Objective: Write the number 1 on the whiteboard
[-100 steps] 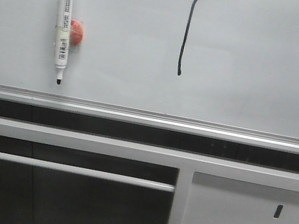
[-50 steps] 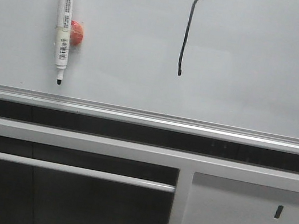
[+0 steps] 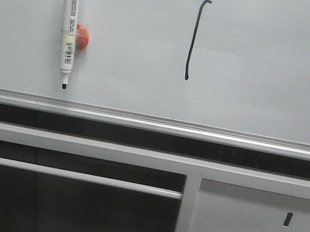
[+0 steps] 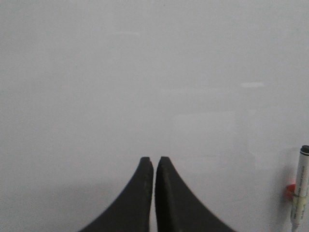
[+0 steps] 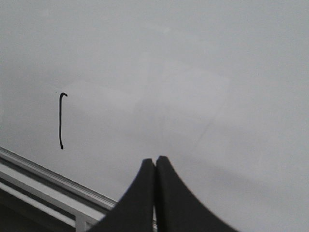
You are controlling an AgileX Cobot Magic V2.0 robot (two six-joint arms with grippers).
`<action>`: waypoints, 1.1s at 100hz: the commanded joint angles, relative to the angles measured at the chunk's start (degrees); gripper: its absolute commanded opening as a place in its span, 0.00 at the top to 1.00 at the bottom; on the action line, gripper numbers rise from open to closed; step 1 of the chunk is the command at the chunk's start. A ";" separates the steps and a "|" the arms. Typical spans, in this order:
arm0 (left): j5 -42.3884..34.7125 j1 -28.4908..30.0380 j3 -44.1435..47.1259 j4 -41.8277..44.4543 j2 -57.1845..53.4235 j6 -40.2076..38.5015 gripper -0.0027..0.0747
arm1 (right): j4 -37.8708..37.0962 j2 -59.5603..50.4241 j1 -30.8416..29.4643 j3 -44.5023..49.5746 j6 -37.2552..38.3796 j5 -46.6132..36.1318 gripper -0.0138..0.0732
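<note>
My left claw (image 4: 154,166) is sitting pressed together, its two black fingers (image 4: 140,193) meeting with only a hairline seam between the tips, pinching nothing. It is pointing straight at the whiteboard (image 4: 145,72), facing bare glossy surface. My right claw (image 5: 154,166) is doing the same: fingers closed tip to tip, empty, aimed at the whiteboard but tilted, so the silver bottom rail (image 5: 53,181) is running at a slant across that wrist view.

Moving outward, the number 1 (image 3: 194,37) is standing on the whiteboard as a thin black stroke with a small hook at its top, well above the rail (image 3: 154,122). From my right wrist the number 1 (image 5: 61,121) is showing off to one side of the claw, well apart from the fingertips.

The white marker pen (image 3: 70,26) is hanging upright on the whiteboard, tip down, well apart from the number 1, with a small red-orange holder (image 3: 82,37) peeking out from behind its barrel. In the left wrist view the pen is getting cut off by the picture's edge.

Neither arm is appearing in the front view. The barcode label on the pen is too small to read.
</note>
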 commanded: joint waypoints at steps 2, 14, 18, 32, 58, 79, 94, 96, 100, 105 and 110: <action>0.91 0.45 -1.73 -1.04 -2.21 4.59 0.99 | -4.66 0.04 0.00 -1.43 -0.80 -5.64 0.93; -1.90 2.21 -1.73 -1.04 -5.44 7.57 0.99 | -4.38 0.04 0.00 -1.43 -0.80 -4.66 0.93; -4.04 2.89 -1.84 -1.04 -5.44 8.58 0.99 | -4.28 0.04 0.00 -1.43 -0.80 -4.52 0.93; -6.82 5.02 -1.84 -1.04 -5.31 10.48 0.99 | -3.15 0.04 0.00 -1.43 -0.80 -4.08 0.93; -6.74 5.74 -1.84 -1.03 -5.31 10.22 0.99 | -3.01 0.04 0.00 -1.43 -0.80 -3.25 0.93; -6.61 5.64 -1.84 -1.03 -5.31 10.22 0.99 | -2.88 0.04 0.00 -1.43 -0.80 -2.11 0.93; -6.73 5.67 -1.73 -1.02 -5.31 10.22 0.99 | -2.23 0.04 0.00 -1.43 -0.80 -0.04 0.93; -6.60 6.68 -1.73 -1.02 -5.31 10.22 0.99 | -2.23 0.04 0.00 -1.43 -0.80 0.24 0.93; -6.50 8.77 -1.73 -1.02 -5.31 10.22 0.99 | -2.23 0.04 0.00 -1.43 -0.80 0.59 0.93; -6.50 12.10 -1.73 -1.02 -5.31 10.22 0.99 | -2.23 0.04 0.00 -1.43 -0.80 1.15 0.93; -6.71 16.07 -1.73 -1.02 -5.31 10.22 0.99 | -2.23 0.04 0.00 -1.43 -0.80 1.60 0.93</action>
